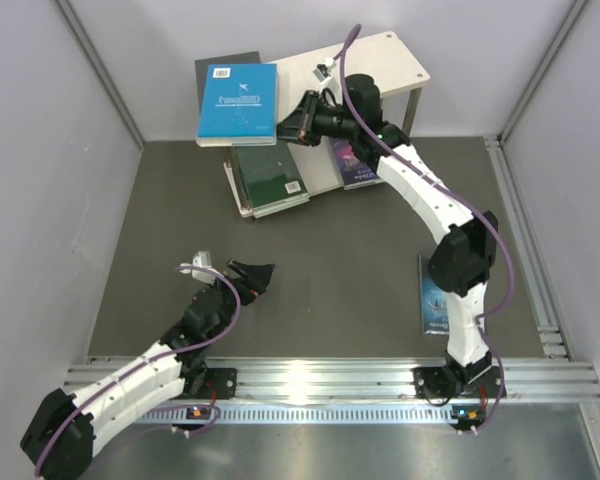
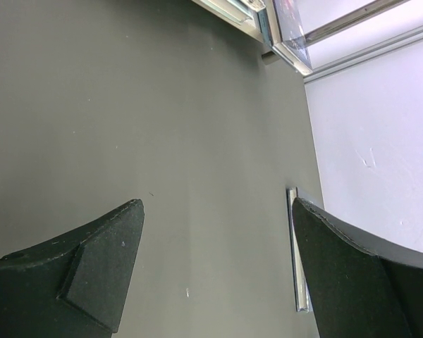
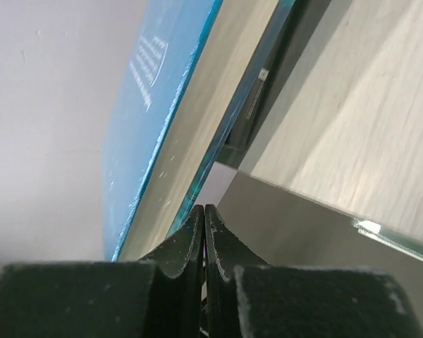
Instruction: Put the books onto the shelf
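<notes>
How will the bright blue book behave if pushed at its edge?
The blue book looks thin with a smooth cover, so it is probably light and slides easily. It lies flat on a dark book, so it may pivot rather than tip.

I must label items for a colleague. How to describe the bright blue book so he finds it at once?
Find the pale wooden shelf at the table's far side. At its left end, the bright blue book lies face up over a dark grey book; its neighbours are dark.
</notes>
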{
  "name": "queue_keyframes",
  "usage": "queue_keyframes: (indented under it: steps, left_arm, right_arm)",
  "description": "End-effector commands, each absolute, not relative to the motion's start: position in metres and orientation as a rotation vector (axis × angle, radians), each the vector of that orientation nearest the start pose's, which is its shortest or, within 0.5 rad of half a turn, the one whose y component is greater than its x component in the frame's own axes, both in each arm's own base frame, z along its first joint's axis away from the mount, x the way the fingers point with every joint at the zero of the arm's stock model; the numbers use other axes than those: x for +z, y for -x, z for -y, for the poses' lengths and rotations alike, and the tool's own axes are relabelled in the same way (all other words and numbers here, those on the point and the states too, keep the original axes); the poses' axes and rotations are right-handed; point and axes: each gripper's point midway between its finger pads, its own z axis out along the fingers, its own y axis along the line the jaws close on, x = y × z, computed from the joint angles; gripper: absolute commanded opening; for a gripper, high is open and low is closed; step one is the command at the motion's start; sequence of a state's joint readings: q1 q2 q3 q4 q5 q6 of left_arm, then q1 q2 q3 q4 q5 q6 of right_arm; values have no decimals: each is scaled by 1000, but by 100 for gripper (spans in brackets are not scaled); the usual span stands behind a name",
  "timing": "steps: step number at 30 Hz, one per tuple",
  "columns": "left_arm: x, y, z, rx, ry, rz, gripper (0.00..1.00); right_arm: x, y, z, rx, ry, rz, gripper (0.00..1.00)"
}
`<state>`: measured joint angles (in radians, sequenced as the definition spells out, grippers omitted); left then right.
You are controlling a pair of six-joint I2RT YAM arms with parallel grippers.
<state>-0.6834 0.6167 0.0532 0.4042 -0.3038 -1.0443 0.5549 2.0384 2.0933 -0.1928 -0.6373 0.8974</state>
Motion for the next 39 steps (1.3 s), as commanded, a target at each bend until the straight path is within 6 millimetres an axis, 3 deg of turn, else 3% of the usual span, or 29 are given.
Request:
queue_keyframes:
  steps: [1,3,4,6,7,8,9,10,11,12,15,22,36,39]
  left_arm:
    - [88,-225,158,-955,553,-1779,90]
    - [89,-225,158,-956,552,-1774,90]
    - [88,-225,157,-954,553,-1775,90]
    - [90,-226,157,-955,553,-1770,90]
    - [90,-226,157,-954,551,-1770,90]
    - [90,-226,157,-954,551,-1770,90]
    - [89,-225,158,-953,549,-1773,90]
    - [89,-226,158,-954,548,-1773,90]
    - [89,-226,158,-953,549,-1773,90]
    - [89,-226,158,-952,549,-1774,90]
    - [89,-226,158,-953,549,-1773,90]
    - [89,-226,158,-951,550,-1773,90]
    - [90,-227,159,-949,544,-1777,90]
    - [90,-226,158,-950,544,-1775,90]
  right_arm:
    - [398,-413,-423,1611,240,-1887,0]
    - [391,-414,-423,1612,242,-1905,0]
    - [377,-416,-420,1601,229,-1944,0]
    - [374,-409,-413,1569,240,-1947,0]
    - [351,-405,-412,1553,225,-2004,0]
    - [346,-402,-409,1540,224,-2015,0]
    - [353,-393,-403,1530,242,-1995,0]
    - [333,-388,-399,1509,226,-2043,0]
    - [346,-379,-390,1500,237,-2012,0]
    - [329,-374,-386,1473,235,-2048,0]
    - [344,-356,-375,1450,253,-2012,0]
    - [376,-324,-385,1533,376,-1962,0]
    - [426,-314,-405,1621,436,-1843,0]
    - [429,-317,-410,1628,437,-1836,0]
